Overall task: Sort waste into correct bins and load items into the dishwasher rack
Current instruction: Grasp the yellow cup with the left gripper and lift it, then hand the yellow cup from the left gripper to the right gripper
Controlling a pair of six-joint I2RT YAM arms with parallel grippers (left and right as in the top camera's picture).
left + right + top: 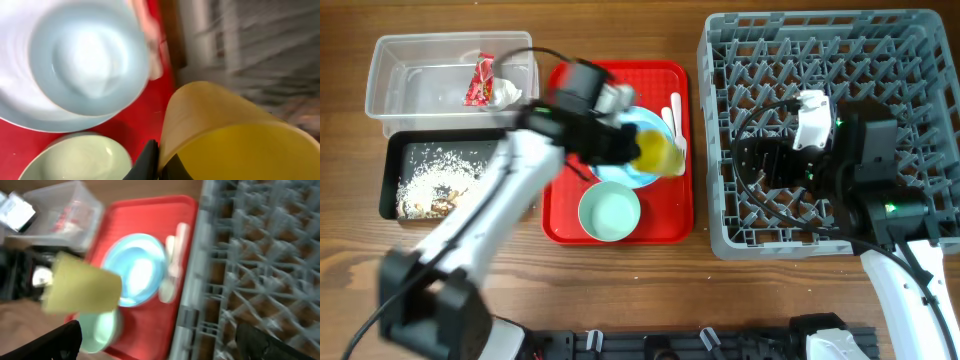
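My left gripper (638, 148) is shut on the rim of the small yellow cup (661, 153) and holds it above the red serving tray (565, 225); the cup fills the lower right of the left wrist view (235, 140), one finger inside its wall (161, 165). Below lie the small pale blue bowl (87, 55) on the pale blue plate (20, 112), and the mint green bowl (609, 212). A white fork and spoon (676, 118) lie at the tray's right. My right gripper (765, 160) hangs open over the grey dishwasher rack (880, 40). The clear tub (410, 85) holds the red wrapper (479, 82) and tissue (504, 93). The black tray (395, 160) holds food scraps (432, 185).
The red tray lies between the bins on the left and the rack on the right. The left arm stretches diagonally over the black tray and the red tray's left edge. Bare wood table (650, 290) runs along the front.
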